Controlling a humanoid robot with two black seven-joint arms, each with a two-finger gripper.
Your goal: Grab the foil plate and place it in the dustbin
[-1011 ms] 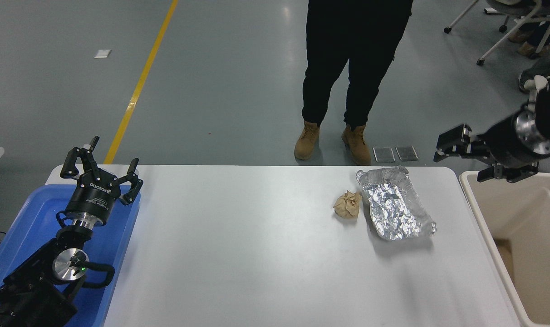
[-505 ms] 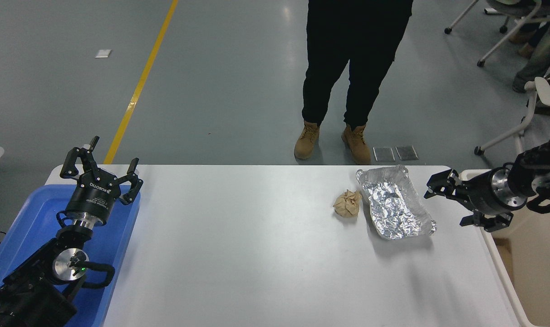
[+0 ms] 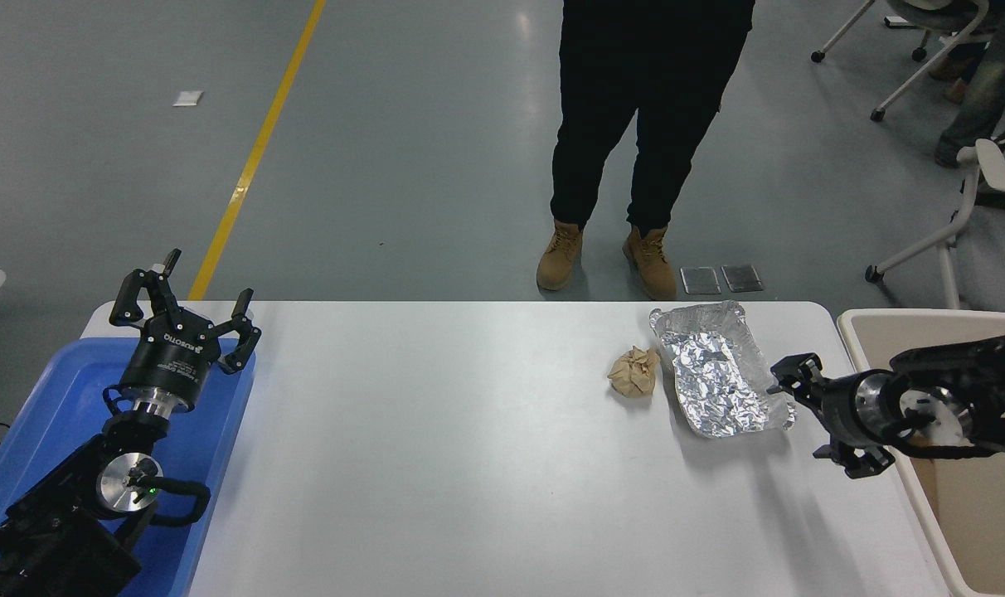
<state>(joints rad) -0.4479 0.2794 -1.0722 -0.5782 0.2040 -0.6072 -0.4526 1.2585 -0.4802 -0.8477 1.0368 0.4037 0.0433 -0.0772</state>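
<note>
The right gripper (image 3: 811, 414), its fingers spread wide and holding nothing, is just beside the shiny foil plate (image 3: 718, 377) lying on the white table (image 3: 436, 448).

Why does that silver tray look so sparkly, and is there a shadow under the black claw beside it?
Head view: the foil plate glints because its crinkles catch overhead light; a soft grey shadow trails on the table below the right claw; everything looks sharp.
</note>
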